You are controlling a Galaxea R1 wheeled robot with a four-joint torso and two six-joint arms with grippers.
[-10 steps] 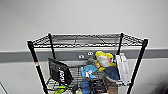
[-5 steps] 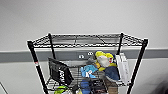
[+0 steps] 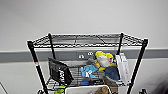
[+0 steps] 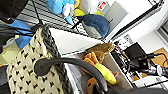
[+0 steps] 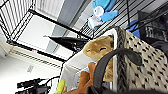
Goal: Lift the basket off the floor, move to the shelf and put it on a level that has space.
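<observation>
Frankly, neither wrist view lets me tell whether the fingers are spread or pinching; each shows only a dark loop handle arching close to the camera, the left handle at one short end of the basket and the right handle at the other. My judgement is that each arm carries the basket by its handle, but the contact itself is hidden.

Outward from the handles runs the dark braided rim over cream checker weave, with pale lining inside. A brown plush toy and a yellow one lie in the basket. In the head view its pale rim just shows at the bottom, in front of the shelf and below the toy tier.

The load looks light: soft toys in woven walls. Those walls should flex, so the basket may sag or twist if the two ends are raised unevenly; the loops look like the firmest holds, with the braided rim as an alternative.

On the shelf, the top level is bare wire from corner to corner. The tier beneath holds a black bag with white lettering at its left edge, plush toys in the middle and white boxes at the right edge.
</observation>
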